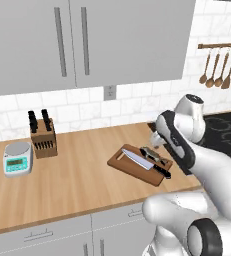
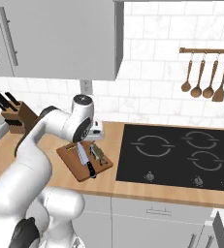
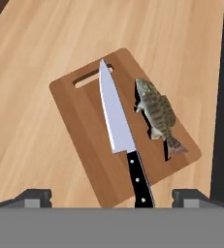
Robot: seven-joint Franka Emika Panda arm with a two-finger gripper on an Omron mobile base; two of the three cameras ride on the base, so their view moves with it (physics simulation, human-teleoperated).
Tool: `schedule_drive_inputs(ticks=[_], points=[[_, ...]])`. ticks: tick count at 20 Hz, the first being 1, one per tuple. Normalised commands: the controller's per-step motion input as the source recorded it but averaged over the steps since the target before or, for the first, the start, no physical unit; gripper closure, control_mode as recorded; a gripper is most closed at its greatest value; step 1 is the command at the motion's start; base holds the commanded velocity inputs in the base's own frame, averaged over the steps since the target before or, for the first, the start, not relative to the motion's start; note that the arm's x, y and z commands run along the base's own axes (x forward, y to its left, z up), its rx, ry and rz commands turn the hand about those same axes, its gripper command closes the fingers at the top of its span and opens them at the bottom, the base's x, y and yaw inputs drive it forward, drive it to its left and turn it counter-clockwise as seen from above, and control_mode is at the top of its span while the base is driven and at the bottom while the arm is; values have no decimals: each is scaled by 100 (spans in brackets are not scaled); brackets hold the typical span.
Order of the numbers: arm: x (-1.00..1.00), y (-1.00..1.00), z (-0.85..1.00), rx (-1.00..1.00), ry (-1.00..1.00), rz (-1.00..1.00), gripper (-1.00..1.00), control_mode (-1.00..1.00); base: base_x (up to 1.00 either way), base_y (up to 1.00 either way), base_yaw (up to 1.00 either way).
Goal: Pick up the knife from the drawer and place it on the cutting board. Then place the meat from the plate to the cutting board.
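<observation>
Looking past my arm, I see the wooden counter (image 1: 77,175) carrying a black cooktop (image 2: 176,155) to the right of the cutting board (image 3: 91,145), with a knife block (image 1: 43,135) and a scale (image 1: 18,158) well off to the board's left. On the board the knife (image 3: 120,140) lies lengthwise, tip over the slot handle and black handle past the opposite edge, and the meat (image 3: 157,114), a speckled fish, rests just beside the blade. My gripper (image 3: 111,196) hangs above the board, jaws spread wide and holding nothing.

The board (image 3: 89,140), brown with a slot handle, lies mid-frame. The knife (image 3: 120,133) rests along it, tip over the slot. The meat (image 3: 157,114), a mottled fish, lies beside the blade.
</observation>
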Motion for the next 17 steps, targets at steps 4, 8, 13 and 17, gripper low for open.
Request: schedule_drive_inputs(ticks=[4,8,13,17], points=[[-99,90,65,-7,-26,-3,-100,-100,0,0,0],[-80,99,70,-11,-19,-8,-100,-100,0,0,0],[-54,100,66,-17,-8,-10,-100,-100,0,0,0],[-5,98,22,-24,16,-10,-100,-100,0,0,0]])
